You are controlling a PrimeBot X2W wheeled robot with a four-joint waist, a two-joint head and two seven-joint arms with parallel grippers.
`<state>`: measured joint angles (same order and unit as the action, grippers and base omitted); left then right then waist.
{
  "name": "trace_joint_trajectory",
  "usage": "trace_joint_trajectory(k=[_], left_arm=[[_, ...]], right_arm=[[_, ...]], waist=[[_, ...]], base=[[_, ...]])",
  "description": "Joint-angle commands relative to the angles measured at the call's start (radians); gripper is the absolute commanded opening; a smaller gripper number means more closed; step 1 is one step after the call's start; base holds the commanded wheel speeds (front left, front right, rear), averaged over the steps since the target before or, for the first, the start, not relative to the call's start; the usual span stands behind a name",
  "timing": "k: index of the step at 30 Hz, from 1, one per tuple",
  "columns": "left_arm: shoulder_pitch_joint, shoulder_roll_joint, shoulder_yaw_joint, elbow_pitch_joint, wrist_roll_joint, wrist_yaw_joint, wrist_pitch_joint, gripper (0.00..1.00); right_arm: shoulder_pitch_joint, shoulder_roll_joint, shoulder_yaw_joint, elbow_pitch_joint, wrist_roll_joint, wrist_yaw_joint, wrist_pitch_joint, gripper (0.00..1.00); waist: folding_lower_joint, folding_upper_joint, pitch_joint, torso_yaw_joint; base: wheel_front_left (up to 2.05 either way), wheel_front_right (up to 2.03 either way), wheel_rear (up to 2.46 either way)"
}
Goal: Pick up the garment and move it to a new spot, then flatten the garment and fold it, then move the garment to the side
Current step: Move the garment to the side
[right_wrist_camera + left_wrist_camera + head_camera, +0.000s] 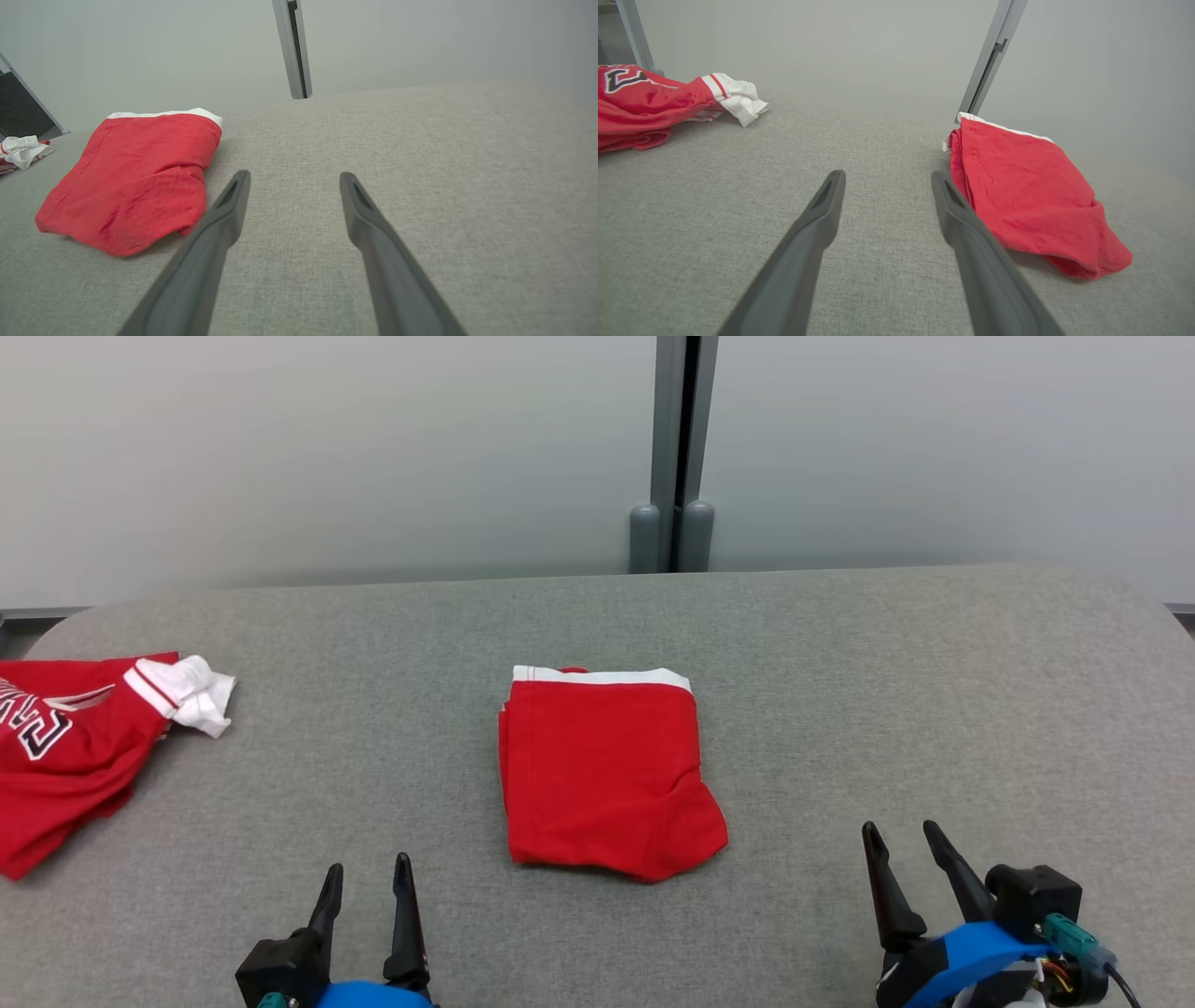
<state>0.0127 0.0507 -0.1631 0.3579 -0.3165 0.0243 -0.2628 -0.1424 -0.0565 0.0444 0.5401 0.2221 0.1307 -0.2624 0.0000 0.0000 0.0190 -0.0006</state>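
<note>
The head view looks forward and down from above the near edge of the bench [887,691]. It faces the wall [280,448] and post [674,448] and takes in most of the top. The left wrist view sits low and close over the bench, looking along its jaws toward the wall. The right wrist view does likewise from the other side. All three share the folded garment [607,775], the post and the jersey [65,756] at far left.

Unreadable lettering [42,733] (cut off) on jersey [79,789]
</note>
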Motion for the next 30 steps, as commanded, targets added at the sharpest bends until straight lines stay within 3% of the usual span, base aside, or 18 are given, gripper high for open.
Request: trace_joint_trajectory(k=[1,10,20,24,25,27,30], left_arm=[[-0.018,0.0,-0.002,0.001,0.005,-0.005,-0.003,1.0],[-0.065,-0.001,-0.072,0.008,-0.004,-0.012,-0.003,1.0],[-0.129,-0.001,-0.162,-0.008,-0.026,0.003,-0.003,1.0],[-0.143,-0.001,-0.179,-0.021,-0.035,0.016,-0.003,1.0],[-0.147,-0.001,-0.183,-0.024,-0.035,0.019,-0.003,1.0],[-0.149,-0.001,-0.186,-0.03,-0.039,0.022,-0.003,1.0],[-0.148,-0.001,-0.185,-0.03,-0.039,0.026,-0.003,1.0]], right_arm=[[-0.018,0.003,-0.002,0.001,-0.005,0.0,-0.003,1.0],[-0.147,0.002,0.06,0.089,0.013,0.0,-0.003,1.0],[-0.382,-0.038,0.096,0.333,0.09,0.0,-0.003,1.0],[-0.416,-0.041,0.091,0.417,0.121,0.0,-0.003,1.0],[-0.425,-0.042,0.097,0.43,0.126,0.0,-0.003,0.48],[-0.43,-0.044,0.103,0.439,0.14,0.0,-0.001,0.0],[-0.424,-0.05,0.109,0.424,0.154,0.0,0.0,0.0]], waist=[[0.0,0.0,0.005,0.009],[0.0,0.0,0.076,0.101],[0.0,0.0,0.195,0.266],[0.0,0.0,0.226,0.291],[0.0,0.0,0.232,0.295],[0.0,0.0,0.243,0.296],[0.0,0.0,0.25,0.287]], base=[[0.0,0.0,0.0],[0.0,0.0,0.0],[0.0,0.0,0.0],[0.0,0.0,0.0],[0.0,0.0,0.0],[0.0,0.0,0.0],[0.0,0.0,0.0]])
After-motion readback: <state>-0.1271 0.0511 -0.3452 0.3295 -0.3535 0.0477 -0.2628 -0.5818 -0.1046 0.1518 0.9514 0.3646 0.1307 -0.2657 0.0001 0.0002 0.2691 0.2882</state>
